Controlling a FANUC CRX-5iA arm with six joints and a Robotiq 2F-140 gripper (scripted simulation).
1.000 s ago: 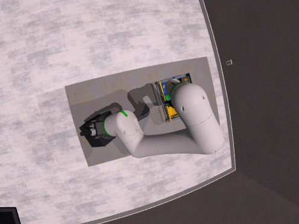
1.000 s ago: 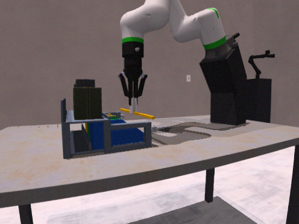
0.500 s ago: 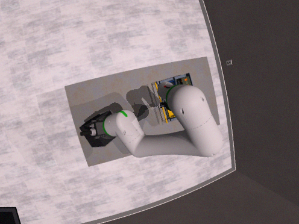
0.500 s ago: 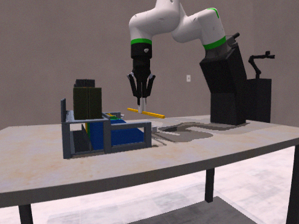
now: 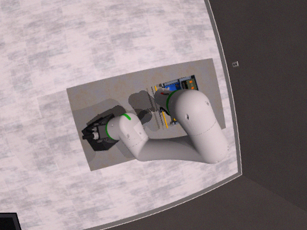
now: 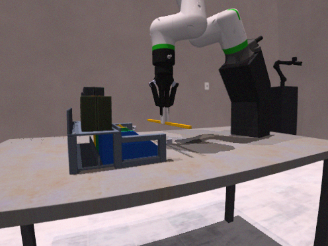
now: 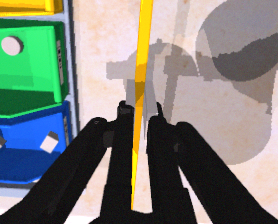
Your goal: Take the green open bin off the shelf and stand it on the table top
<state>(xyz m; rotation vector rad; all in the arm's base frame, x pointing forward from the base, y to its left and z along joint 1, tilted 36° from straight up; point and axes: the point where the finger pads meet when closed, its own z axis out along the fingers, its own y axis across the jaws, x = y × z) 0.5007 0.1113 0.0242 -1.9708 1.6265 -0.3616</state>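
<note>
Pinched narrow on a yellow bar (image 5: 164,120) (image 6: 180,125) (image 7: 144,30), the claw (image 5: 161,109) (image 6: 164,119) (image 7: 138,92) hangs beyond the shelf's (image 5: 177,80) (image 6: 117,151) (image 7: 75,120) front; the green bin (image 6: 129,130) (image 7: 30,70) sits shelved at the wrist view's upper left, leftward of the bar's long axis.

Below my black hand (image 5: 158,110) (image 6: 164,111) (image 7: 138,92), a yellow bar (image 6: 175,124) (image 7: 141,60); to one side, bins in solid green (image 7: 30,65) and blue (image 6: 139,148) (image 7: 35,145); underneath, a pale surface (image 5: 105,89) (image 6: 139,184) (image 7: 100,30) mottled faintly orange.

The wrist view's left edge cuts off the green bin (image 7: 30,62) and blue bin (image 7: 35,145).
</note>
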